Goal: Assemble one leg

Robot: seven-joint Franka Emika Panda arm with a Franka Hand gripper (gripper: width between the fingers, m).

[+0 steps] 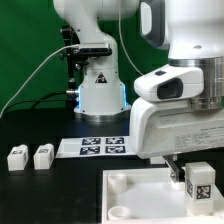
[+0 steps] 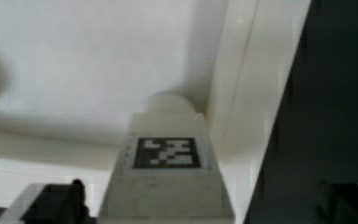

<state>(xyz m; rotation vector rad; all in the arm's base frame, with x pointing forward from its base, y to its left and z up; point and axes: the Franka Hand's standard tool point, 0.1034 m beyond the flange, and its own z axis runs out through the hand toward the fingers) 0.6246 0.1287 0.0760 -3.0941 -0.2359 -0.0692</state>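
One leg (image 1: pixel 197 187), a small white block with a square tag, stands upright at the near right corner of the large white tray-like piece (image 1: pixel 130 195). My gripper (image 1: pixel 193 172) is right above it, with the fingers straddling its upper end. In the wrist view the leg (image 2: pixel 165 152) lies between the two dark fingertips (image 2: pixel 55 202). There is a small gap on one side and a wider gap on the other, so my gripper (image 2: pixel 202 208) is open around it. Two more legs (image 1: pixel 18 157) (image 1: pixel 42 156) lie at the exterior view's left.
The marker board (image 1: pixel 103 146) lies flat in the middle of the black table, in front of the arm's white base (image 1: pixel 100 95). Cables run behind the base. In the wrist view the tray-like piece's edge (image 2: pixel 247 90) borders the black table.
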